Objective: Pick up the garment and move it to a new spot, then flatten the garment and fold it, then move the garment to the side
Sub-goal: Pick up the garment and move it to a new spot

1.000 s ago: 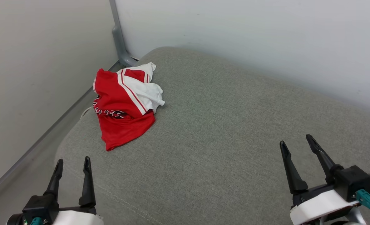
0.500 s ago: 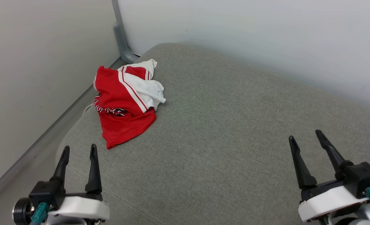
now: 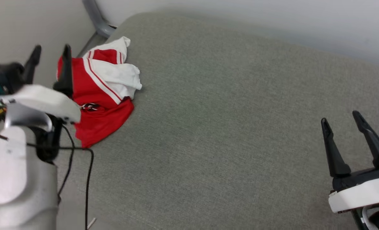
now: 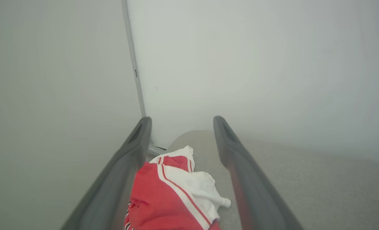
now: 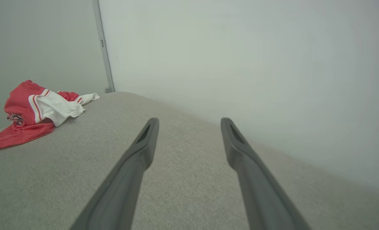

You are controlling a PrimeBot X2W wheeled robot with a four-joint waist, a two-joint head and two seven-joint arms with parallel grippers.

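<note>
The shirt (image 3: pixel 103 95) lies crumpled at the far left corner of the grey cushion (image 3: pixel 224 127), a white sleeve flopped over the red. The left hand (image 3: pixel 52 48) hovers by its left edge, fingers spread wide, gripping nothing. From the left wrist, the shirt sits between those fingers. The right hand (image 3: pixel 339 117) is low right, well apart, wide open, empty.

You can't read any text here: the lettering (image 3: pixel 90 107) on the garment (image 3: pixel 100 93) is crumpled and too small.
</note>
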